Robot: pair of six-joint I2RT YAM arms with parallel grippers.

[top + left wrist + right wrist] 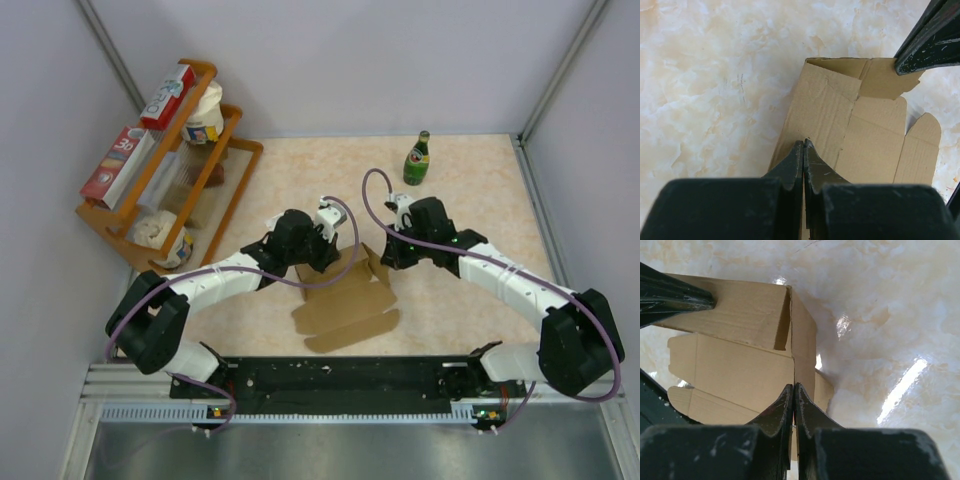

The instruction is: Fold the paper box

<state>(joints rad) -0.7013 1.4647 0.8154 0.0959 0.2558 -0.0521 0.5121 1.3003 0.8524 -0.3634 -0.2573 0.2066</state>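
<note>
The paper box [345,300] is plain brown cardboard, partly folded, lying mid-table between my two arms. My left gripper [322,252] is at its far left corner, my right gripper [392,250] at its far right corner. In the left wrist view the box [870,135] shows a raised side wall, and my left gripper [804,143] is shut with its fingertips at that wall's face. In the right wrist view the box [735,365] has raised walls, and my right gripper [793,387] is shut on the edge of an upright wall. No white label shows.
A green bottle [417,160] stands at the back right. A wooden rack [235,150] at the back left holds red-and-white cartons [168,95] and white tubs [204,118]. Grey walls close off the table's sides. The other arm's finger [930,45] crosses the left wrist view.
</note>
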